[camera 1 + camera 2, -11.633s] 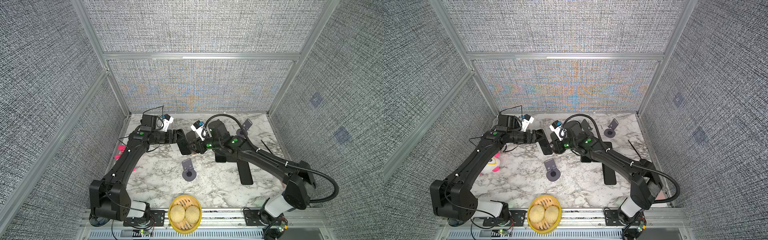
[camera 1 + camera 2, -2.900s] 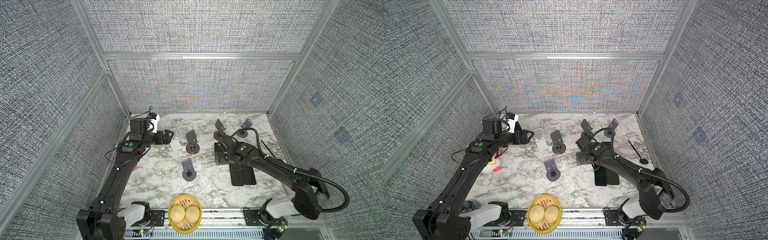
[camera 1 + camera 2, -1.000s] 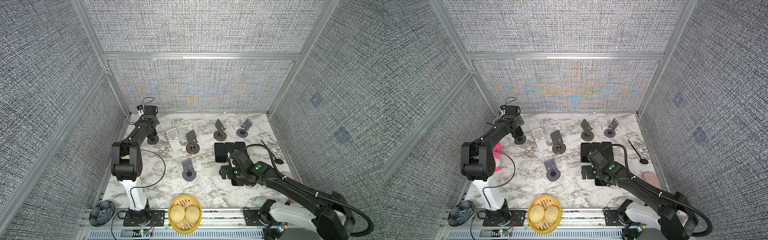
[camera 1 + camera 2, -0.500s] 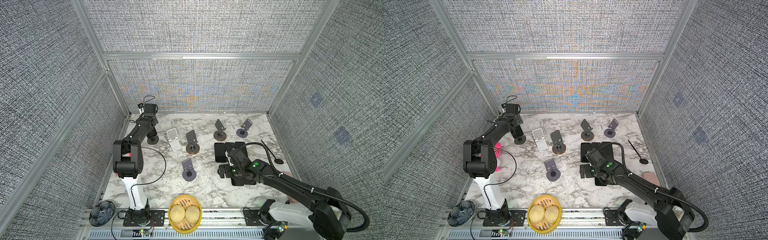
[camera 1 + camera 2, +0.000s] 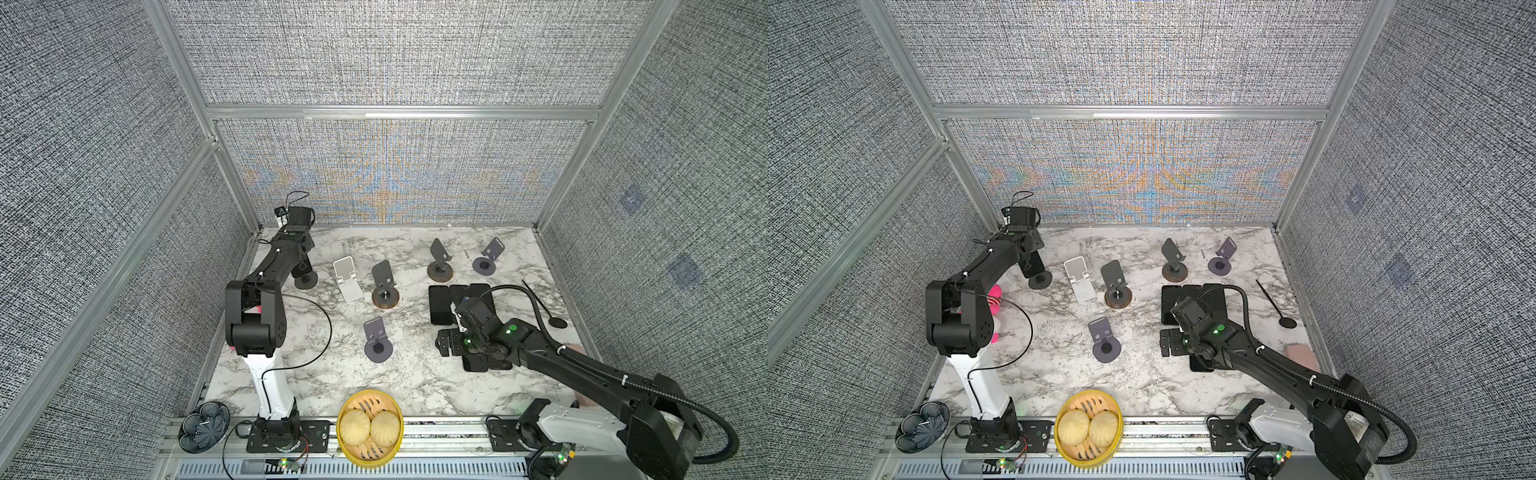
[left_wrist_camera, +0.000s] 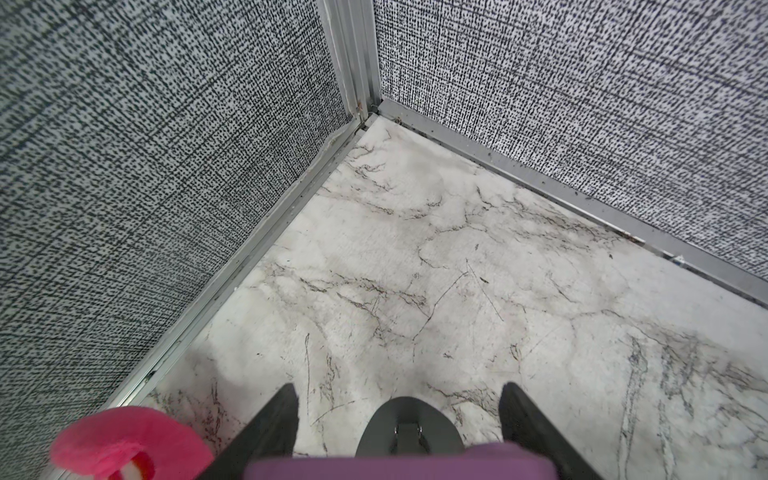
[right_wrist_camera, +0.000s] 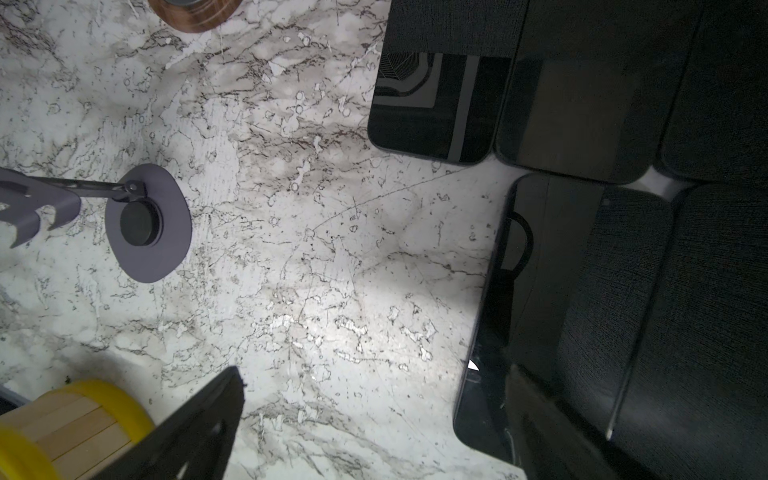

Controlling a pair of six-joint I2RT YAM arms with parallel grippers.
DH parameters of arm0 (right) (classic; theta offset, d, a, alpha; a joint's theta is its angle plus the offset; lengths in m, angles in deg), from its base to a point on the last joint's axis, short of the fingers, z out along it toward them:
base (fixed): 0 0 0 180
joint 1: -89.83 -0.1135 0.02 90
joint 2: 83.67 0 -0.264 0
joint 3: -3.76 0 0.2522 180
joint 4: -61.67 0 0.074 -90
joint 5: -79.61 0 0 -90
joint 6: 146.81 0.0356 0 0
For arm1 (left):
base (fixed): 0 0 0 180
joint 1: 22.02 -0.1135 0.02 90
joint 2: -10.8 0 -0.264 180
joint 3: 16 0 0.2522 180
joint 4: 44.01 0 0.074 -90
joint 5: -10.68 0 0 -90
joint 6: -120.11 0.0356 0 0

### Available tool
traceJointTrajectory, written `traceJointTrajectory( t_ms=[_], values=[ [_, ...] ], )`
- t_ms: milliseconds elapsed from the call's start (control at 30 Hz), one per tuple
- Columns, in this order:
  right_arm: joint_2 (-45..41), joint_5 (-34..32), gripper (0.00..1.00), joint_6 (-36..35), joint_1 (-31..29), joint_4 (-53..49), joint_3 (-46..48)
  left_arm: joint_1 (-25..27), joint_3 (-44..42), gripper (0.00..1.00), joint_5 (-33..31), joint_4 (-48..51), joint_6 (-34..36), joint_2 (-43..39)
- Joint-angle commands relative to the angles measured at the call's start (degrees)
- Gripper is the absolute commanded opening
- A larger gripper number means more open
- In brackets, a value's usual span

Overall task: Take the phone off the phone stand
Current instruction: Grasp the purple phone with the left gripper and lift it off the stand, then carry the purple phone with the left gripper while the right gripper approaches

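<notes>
The phone shows as a purple edge spanning between my left gripper's two fingers in the left wrist view. Below it lies the dark round base of the phone stand. In both top views the left gripper reaches down over this stand at the back left, and the phone is mostly hidden under it. My right gripper stands open low over bare marble, one finger beside a flat black phone.
Several black phones lie flat at mid right. Empty stands: white, wooden-based, purple. A bun steamer is at the front edge, a pink toy by the left wall, and a black spoon at right.
My left gripper has moved lower, over to the phone stand at the back left. The right gripper has moved right and down, and opened wide.
</notes>
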Motion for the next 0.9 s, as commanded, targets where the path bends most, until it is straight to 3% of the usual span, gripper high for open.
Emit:
traceJointTrajectory(
  t_ms=[0, 400, 600, 867],
  values=[
    [0.03, 1.94, 0.98, -0.93, 0.15, 1.85, 0.39, 0.0, 0.75, 0.61, 0.19, 2.68, 2.08, -1.73],
    [-0.04, 4.14, 0.96, -5.26, 1.89, 3.41, -0.56, -0.03, 1.92, 0.54, 9.18, 10.59, 6.44, -9.7],
    [-2.51, 14.28, 0.96, -5.73, 9.01, 8.33, -1.19, 0.04, 2.41, 0.41, 15.12, 14.54, 7.88, -14.7],
    [-3.05, 19.95, 0.96, -8.25, 12.77, 10.62, -4.49, 0.2, 1.38, 0.21, 32.85, 17.69, 7.02, -19.82]
  ],
)
